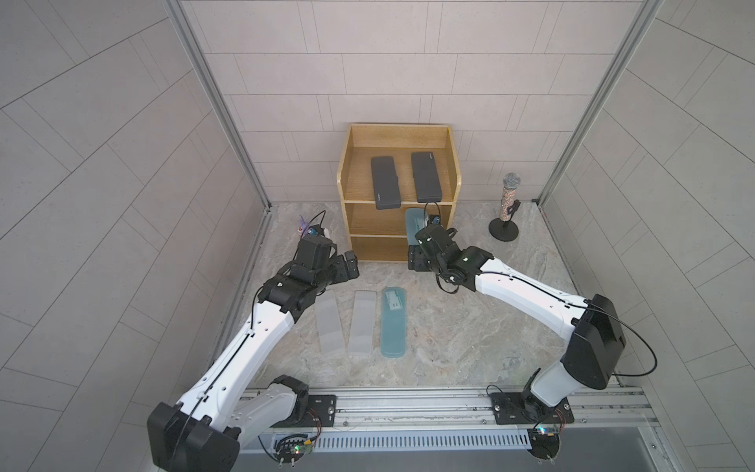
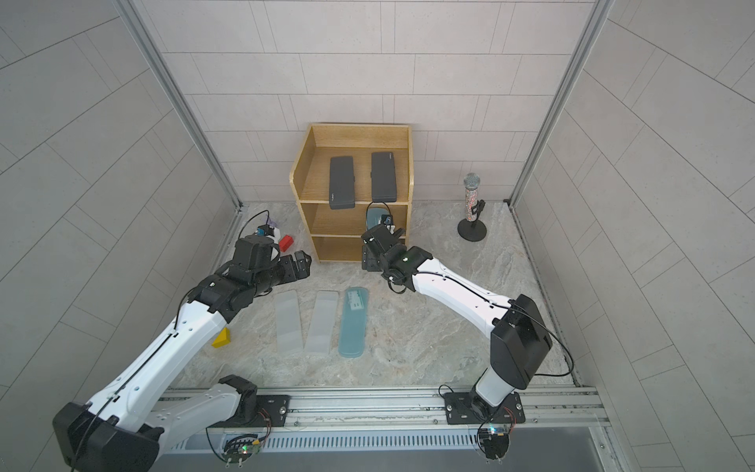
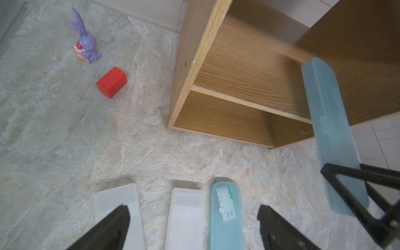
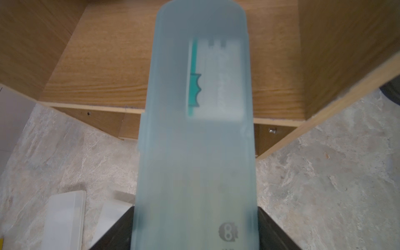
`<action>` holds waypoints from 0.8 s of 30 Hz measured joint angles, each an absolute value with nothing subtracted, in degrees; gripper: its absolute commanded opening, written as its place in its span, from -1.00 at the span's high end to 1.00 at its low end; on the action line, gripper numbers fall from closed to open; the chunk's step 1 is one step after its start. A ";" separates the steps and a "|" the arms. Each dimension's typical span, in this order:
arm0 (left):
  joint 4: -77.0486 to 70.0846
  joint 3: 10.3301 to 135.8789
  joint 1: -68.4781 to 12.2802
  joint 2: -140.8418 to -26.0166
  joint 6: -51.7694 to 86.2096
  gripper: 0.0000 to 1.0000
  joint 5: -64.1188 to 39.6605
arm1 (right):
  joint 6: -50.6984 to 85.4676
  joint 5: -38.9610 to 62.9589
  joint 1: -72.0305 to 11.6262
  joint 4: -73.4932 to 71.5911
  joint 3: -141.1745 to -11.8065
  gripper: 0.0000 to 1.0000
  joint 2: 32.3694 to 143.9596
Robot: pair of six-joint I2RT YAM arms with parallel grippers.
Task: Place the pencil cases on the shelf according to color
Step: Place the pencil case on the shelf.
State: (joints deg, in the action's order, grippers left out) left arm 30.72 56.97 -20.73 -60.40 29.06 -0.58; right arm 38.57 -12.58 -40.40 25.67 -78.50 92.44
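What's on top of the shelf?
Two black cases lie side by side on the shelf's top level; one pokes over the front edge. The wood under them is hidden.

Right of centre in both top views stands a glittery microphone (image 1: 508,196) on a black disc base. In a top view, a red rectangular block (image 2: 286,242) lies centre-left, with a yellow wedge (image 2: 222,340) below it.
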 measured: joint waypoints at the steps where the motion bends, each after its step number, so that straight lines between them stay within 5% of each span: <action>1: 30.63 56.97 -20.73 -60.34 29.06 -0.99 -0.80 | 38.48 -12.58 -39.99 25.50 -79.15 0.34 93.10; 8: 30.20 56.88 -20.62 -60.27 29.08 -0.99 -2.52 | 37.52 -12.53 -37.34 24.69 -83.70 0.32 97.65; 24: 29.80 56.53 -20.36 -60.01 29.10 -0.99 -4.82 | 37.21 -11.79 -35.53 26.20 -88.16 -0.13 102.00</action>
